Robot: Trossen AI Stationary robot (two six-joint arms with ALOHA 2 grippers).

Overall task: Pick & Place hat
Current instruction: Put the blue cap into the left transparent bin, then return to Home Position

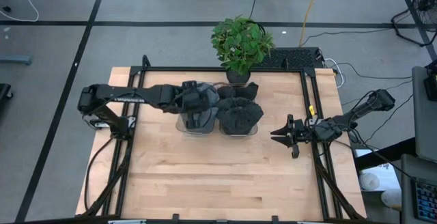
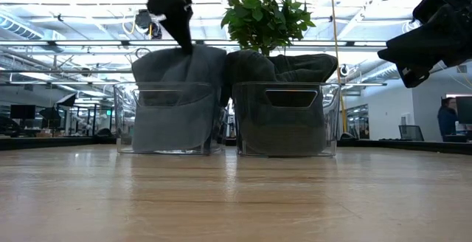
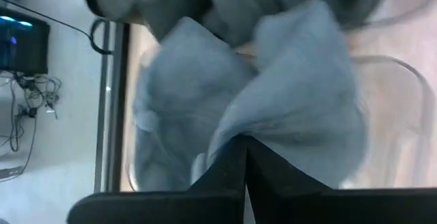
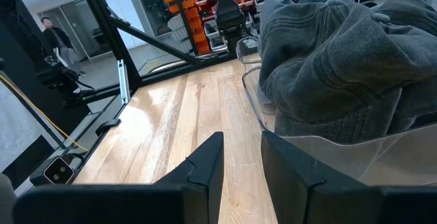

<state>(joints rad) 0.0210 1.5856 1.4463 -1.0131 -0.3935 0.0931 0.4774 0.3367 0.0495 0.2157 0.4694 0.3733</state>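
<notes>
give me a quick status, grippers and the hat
Left gripper shut on the light grey hat at the left clear bin. Right gripper waits, empty, right of the bins. Dark hats fill the right bin. Nothing blocking.

surface: wooden table (image 1: 205, 176) | on it: two clear bins (image 2: 284, 120) touching, side by side; potted plant (image 1: 239, 43) behind them

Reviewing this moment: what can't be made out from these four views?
- How many hats each clear bin holds: the piled grey fabric hides what lies lower, in every view.
- What the left gripper pinches: its shut fingers touch pale grey cloth, but the left wrist view is too blurred to show a hat's shape.
- The full shape of the plant's pot: leaves partly cover it from above, bins block it in the low view.
</notes>
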